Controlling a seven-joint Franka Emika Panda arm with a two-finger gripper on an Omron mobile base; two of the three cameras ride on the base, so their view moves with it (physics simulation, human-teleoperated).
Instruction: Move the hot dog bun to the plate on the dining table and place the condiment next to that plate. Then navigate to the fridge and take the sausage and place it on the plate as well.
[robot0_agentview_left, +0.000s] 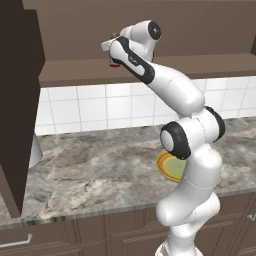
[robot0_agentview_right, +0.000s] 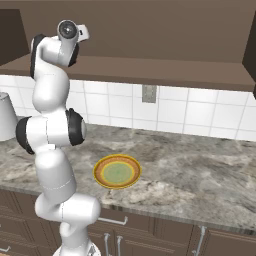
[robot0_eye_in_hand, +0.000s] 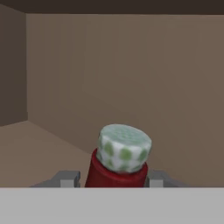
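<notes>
Condiment upright between tool fingers inside cabinet; grip state unclear.

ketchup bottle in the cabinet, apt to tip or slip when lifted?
Probably stiff: the ketchup bottle keeps its round shape between the fingers. It looks slim and already leans slightly, so it may tip. The smooth red body could slip if held loosely.
</notes>
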